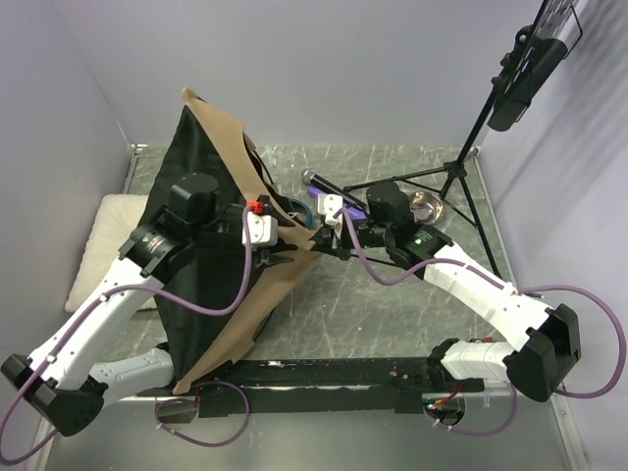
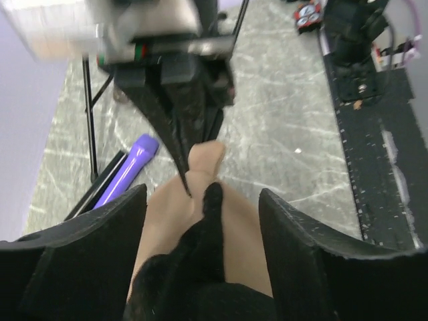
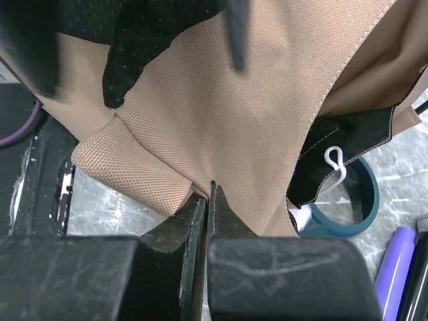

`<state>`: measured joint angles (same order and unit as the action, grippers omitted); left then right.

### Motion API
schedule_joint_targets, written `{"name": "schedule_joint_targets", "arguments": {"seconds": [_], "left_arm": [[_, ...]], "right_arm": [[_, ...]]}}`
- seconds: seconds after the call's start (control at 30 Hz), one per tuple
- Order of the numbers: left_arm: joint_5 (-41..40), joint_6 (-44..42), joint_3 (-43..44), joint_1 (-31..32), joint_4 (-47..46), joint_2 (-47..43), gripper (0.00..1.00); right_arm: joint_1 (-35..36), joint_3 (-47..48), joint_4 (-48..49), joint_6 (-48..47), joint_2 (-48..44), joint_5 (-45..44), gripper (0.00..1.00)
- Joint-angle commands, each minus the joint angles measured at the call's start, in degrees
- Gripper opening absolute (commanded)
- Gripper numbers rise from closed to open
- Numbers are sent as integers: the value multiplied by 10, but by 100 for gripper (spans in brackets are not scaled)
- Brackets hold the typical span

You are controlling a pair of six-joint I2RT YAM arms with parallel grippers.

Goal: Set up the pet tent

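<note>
near edge: black mat strip (image 1: 334, 373) lies across the grey marbled tabletop (image 1: 392, 309), between the two arm bases.
pet tent: pet tent (image 1: 191, 147) sits left of centre on the tabletop. Its black base panel is tipped up toward the camera. Tan fabric runs down the right side from the far peak to the near edge, and one tan corner pokes right, toward the middle.
pillow: cream-white pillow (image 1: 103, 231) is left of the tent by the left wall, partly under the left arm.
left end effector: left end effector (image 2: 200, 200) has its fingers apart, one each side of a tan-and-black fabric fold. Gaps show on both sides, so nothing is clamped.
right end effector: right end effector (image 3: 208, 190) has its jaws together, clamped on the tip of the tan corner. It faces the left end effector, just beside it.
cord loop: white cord loop (image 3: 334, 160) sits on a black flap of the tent, beyond the clamped corner.
teal ring: teal ring (image 3: 358, 200) lies on the tabletop, partly hidden under the tent edge.
purple marker: purple marker (image 2: 127, 170) lies on the tabletop just past the end effectors, beside a black stand leg.
metal bowl: metal bowl (image 1: 429, 206) is far right of centre, behind the right arm.
tripod: black tripod (image 1: 461, 167) stands at the far right with its legs spread on the tabletop and a black device mounted on top.
</note>
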<state>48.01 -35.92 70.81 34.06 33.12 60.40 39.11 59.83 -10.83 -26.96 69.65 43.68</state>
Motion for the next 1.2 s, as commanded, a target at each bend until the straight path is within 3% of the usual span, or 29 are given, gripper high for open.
{"name": "schedule_joint_targets", "arguments": {"seconds": [0.0,0.17,0.37,0.4,0.47,0.5,0.6,0.67,0.8,0.97,1.17], "left_arm": [[-45,-9,-10,2,-26,17,69],[-53,-17,-26,6,-35,19,63],[-67,19,-22,12,-67,29,39],[-65,29,-21,12,-69,28,34],[-60,57,-22,11,-74,25,9],[-61,70,-24,10,-77,22,1],[-50,111,-50,-10,-102,0,1],[-28,145,-69,-36,-118,-11,1],[27,196,-69,-80,-129,-6,1],[83,264,-55,-130,-146,22,1],[132,311,-66,-203,-177,31,1]], "right_arm": [[3,37,14,4,-14,53,0],[7,52,5,16,-12,62,0],[20,73,1,29,-6,64,0],[22,79,-2,33,-3,63,0],[23,90,-5,45,-2,59,0],[23,96,-3,53,-4,55,5],[23,123,3,81,-17,36,52],[23,144,14,106,-30,23,69],[26,203,19,136,-42,18,76],[33,273,18,148,-53,-16,77],[33,288,25,135,-111,-85,82]]}}
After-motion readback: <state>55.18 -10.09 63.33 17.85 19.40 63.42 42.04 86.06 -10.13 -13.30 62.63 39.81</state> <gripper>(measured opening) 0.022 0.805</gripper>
